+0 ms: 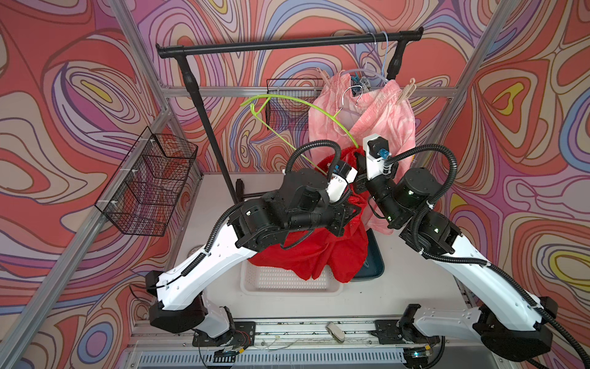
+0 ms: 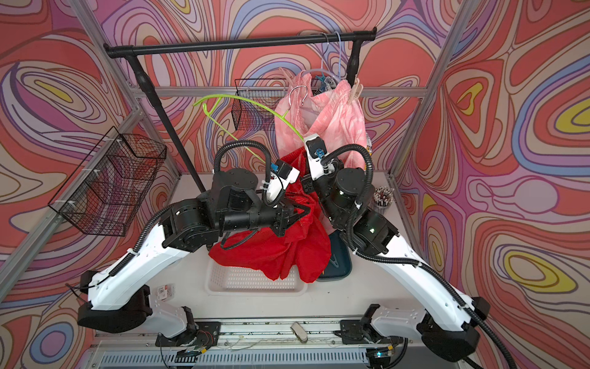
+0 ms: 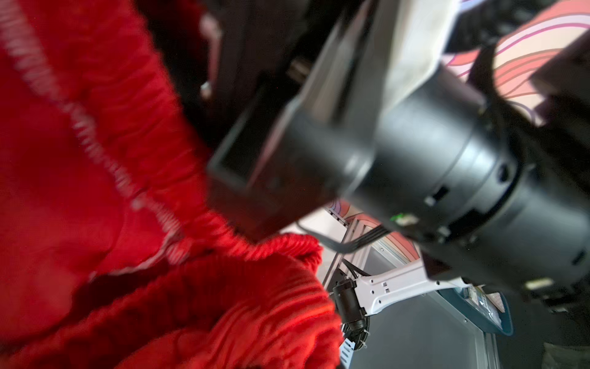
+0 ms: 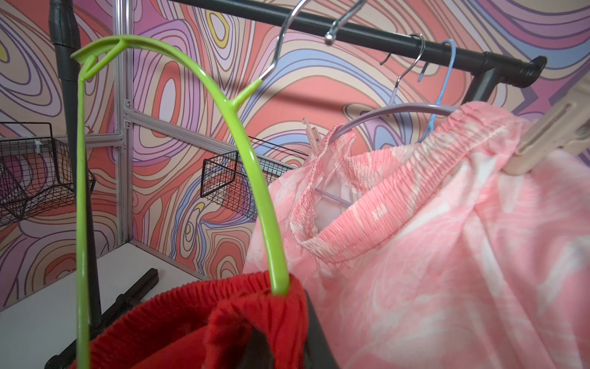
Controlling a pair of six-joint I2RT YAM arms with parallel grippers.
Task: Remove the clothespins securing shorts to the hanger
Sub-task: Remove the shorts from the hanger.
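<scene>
The red shorts hang between both arms, draped down over the white basket. A green hanger is tilted away from the rod, one end tucked into the red waistband. My right gripper is shut on that waistband at the hanger end. Lower down, my left gripper is shut on the red cloth; in the left wrist view red fabric hides its jaws. The pink shorts hang on a lilac hanger, pinned by beige clothespins. No clothespin shows on the red pair.
The black rod spans the back. Wire baskets hang on the left and rear frame. A white basket and a dark teal bin sit on the table. A loose peg lies on the front rail.
</scene>
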